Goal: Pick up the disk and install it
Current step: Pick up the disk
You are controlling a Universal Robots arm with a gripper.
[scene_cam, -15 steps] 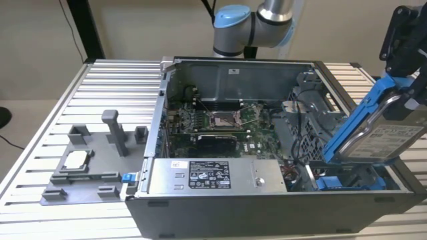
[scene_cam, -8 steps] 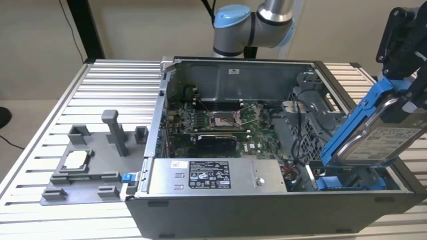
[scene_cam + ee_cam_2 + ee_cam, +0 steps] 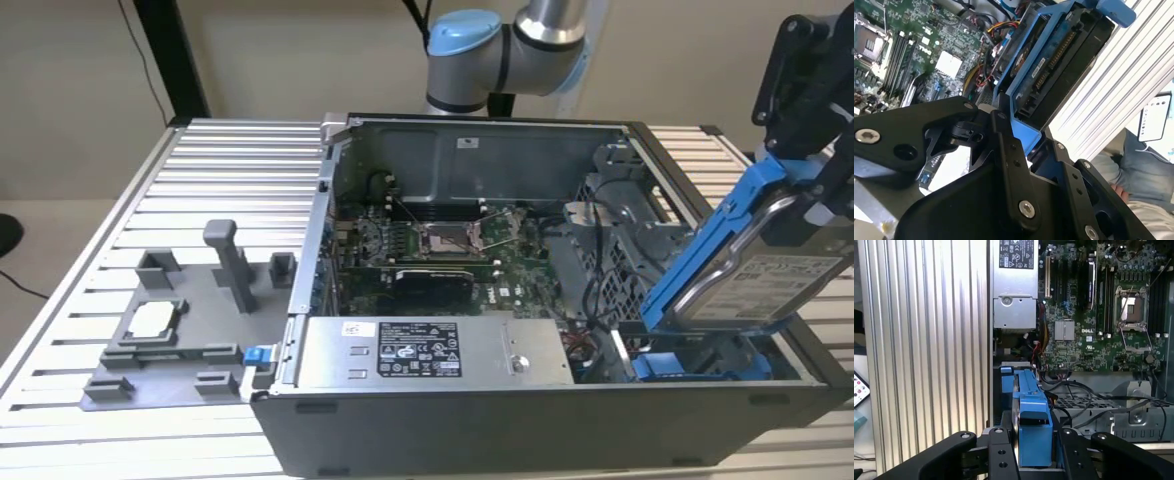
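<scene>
At the exterior view's left, a grey tray [image 3: 174, 330] lies on the ribbed metal table [image 3: 227, 170] with a small silver chip [image 3: 151, 318] resting in it, well apart from the work. In the middle stands the open computer case [image 3: 534, 425], with the circuit board [image 3: 441, 240] on its floor and the grey power supply [image 3: 414, 350] along the near wall. At the exterior view's right the disk [image 3: 767, 280] hangs steeply tilted over the corner of the case. Its lower end reaches down toward the bay [image 3: 694, 365], though I cannot tell whether they touch. The gripper [image 3: 807, 185] is clamped on the upper end of the disk. In the first wrist view its two black fingers [image 3: 999, 450] press on either side of the blue frame [image 3: 1034, 432] that rims the disk. The disk looks like a dense, stiff metal block, probably heavy for its size and likely to take a knock badly. The plastic frame may be smoother and give a little under pressure. Held at one end, the weight hangs below the grip, so the disk could swing or slip. A firm squeeze across the frame's end, off the label and the connector edge [image 3: 1054, 55], seems the sensible hold
</scene>
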